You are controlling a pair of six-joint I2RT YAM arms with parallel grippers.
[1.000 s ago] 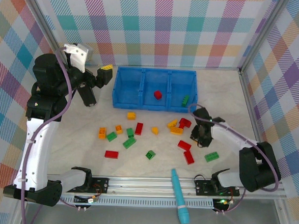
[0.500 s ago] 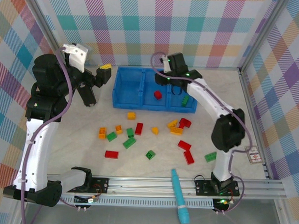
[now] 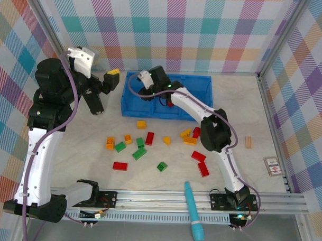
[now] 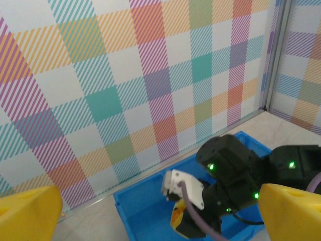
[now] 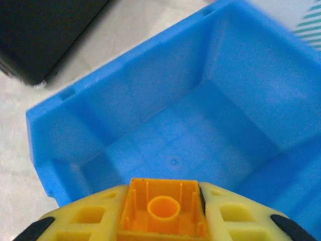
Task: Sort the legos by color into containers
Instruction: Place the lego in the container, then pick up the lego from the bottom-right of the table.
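1. The legos (image 3: 139, 153) mostly lie loose on the table (image 3: 86, 149) between the arm bases and the blue tray (image 3: 130, 112). Red, green and orange ones are mixed together, apart from the teal pen-like tool (image 3: 194, 211) at the near edge.
2. The right gripper (image 5: 163, 213) hangs above the tray's left compartment (image 5: 175, 145). Its jaws are pinched close on one orange brick (image 5: 163, 201), whose hollow underside faces the wrist camera.
3. That compartment looks bare, so I judge the step in hand to be dropping this orange brick, which would make it the orange bin.
4. The next move calls for little more than parting the jaws. The brick should be well inside the walls first so it cannot bounce out.
5. The left gripper (image 3: 110, 79) hovers just beside the tray's left end, its jaws wide apart and empty.
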